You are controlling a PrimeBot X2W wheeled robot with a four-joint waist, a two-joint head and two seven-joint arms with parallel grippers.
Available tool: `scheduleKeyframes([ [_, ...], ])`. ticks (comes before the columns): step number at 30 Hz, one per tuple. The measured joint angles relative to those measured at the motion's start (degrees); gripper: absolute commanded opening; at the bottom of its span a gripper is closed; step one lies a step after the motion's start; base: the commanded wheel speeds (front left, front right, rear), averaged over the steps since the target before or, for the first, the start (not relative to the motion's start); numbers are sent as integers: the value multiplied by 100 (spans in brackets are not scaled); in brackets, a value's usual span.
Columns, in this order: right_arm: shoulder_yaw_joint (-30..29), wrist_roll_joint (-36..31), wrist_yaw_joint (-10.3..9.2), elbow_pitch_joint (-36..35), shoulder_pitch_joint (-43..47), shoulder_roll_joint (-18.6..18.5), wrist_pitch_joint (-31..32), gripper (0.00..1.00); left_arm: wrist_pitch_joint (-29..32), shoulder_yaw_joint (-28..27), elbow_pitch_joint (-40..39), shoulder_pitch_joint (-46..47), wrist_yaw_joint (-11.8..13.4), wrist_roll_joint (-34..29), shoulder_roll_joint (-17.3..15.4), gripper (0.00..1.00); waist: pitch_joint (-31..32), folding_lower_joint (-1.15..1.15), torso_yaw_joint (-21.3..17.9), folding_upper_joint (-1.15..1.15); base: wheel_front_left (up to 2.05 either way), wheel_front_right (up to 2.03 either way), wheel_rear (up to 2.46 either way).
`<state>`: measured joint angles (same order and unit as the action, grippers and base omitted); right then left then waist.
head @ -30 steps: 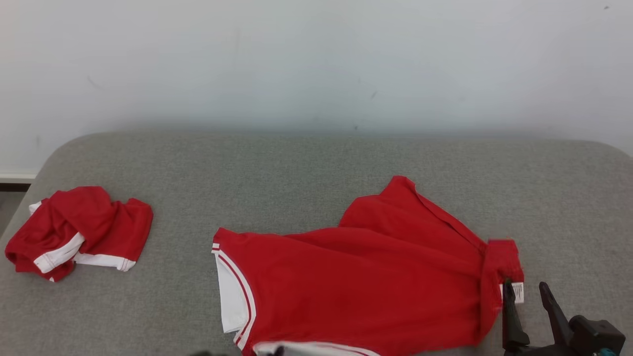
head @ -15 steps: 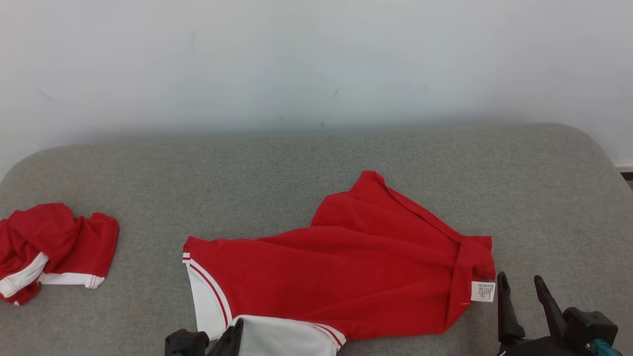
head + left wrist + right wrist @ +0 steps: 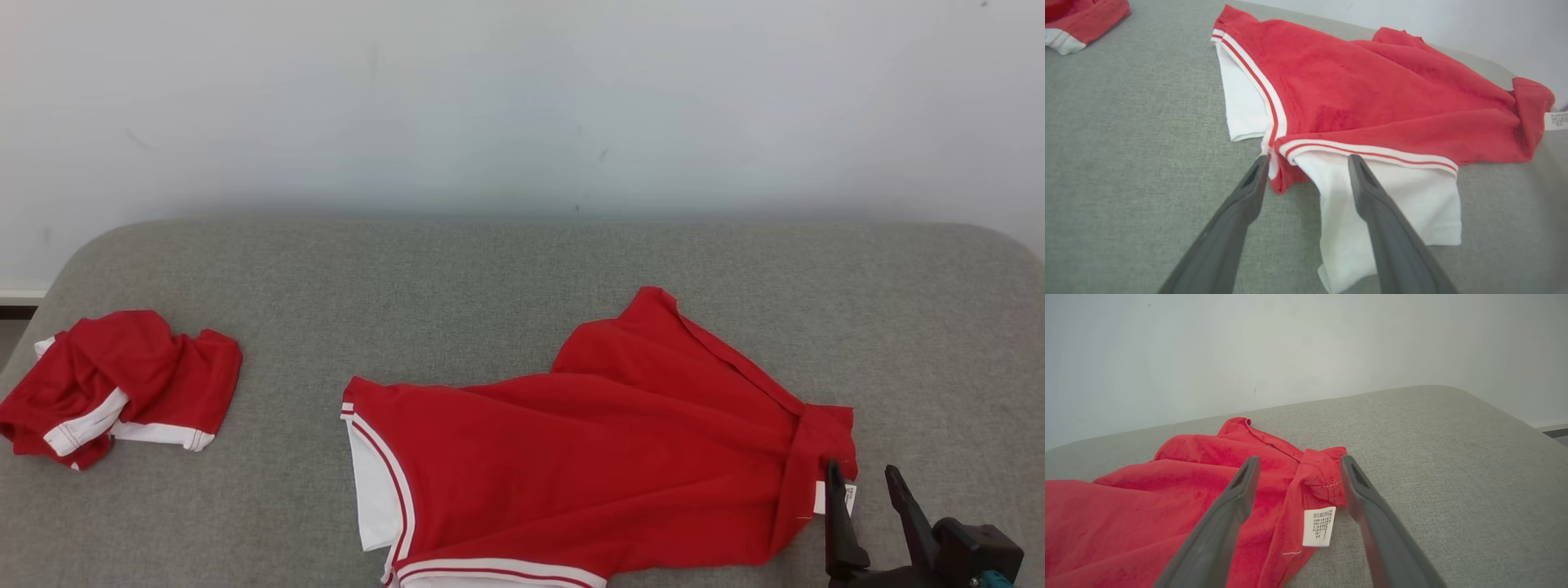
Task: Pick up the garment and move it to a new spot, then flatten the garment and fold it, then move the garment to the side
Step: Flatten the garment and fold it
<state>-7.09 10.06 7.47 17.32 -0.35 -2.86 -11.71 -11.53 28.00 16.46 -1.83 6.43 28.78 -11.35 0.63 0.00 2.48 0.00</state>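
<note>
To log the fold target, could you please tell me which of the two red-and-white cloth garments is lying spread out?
The large red garment with white sleeves, beside the right gripper; the small red garment at the left lies crumpled.

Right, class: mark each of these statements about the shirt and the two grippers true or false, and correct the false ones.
1. The red shirt lies spread on the grey cushion. True.
2. The right gripper is shut on the label. False: it is open, with one finger on each side of the label and hem corner.
3. A second red garment lies bunched up on the robot's left, apart from the shirt. True.
4. The left gripper holds the shirt up in the air. False: it is open at the white sleeve, and the shirt lies on the cushion.
</note>
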Motion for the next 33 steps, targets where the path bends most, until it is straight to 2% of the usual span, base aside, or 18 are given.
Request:
scheduleKeyframes([
  [8,-90,-7,0,-54,21,-1,-9,100,556,271,-478,-620,-37,326,92,100,-137,0,44,0,0,0,0],
  [13,-62,-8,0,-30,-33,1,-9,100,684,344,-69,-625,-27,311,59,100,-192,0,-1,0,0,0,0],
  [18,-60,-119,0,63,-96,-23,59,100,601,375,261,-472,-145,358,186,100,-224,0,-67,0,0,0,0],
  [26,43,-342,0,1200,-951,-654,500,100,504,495,659,-217,-291,357,332,100,-313,0,-42,0,0,0,0],
  [33,177,-154,0,2152,-1353,-861,515,100,448,541,824,-155,-341,365,388,100,-317,0,141,0,0,0,0],
])
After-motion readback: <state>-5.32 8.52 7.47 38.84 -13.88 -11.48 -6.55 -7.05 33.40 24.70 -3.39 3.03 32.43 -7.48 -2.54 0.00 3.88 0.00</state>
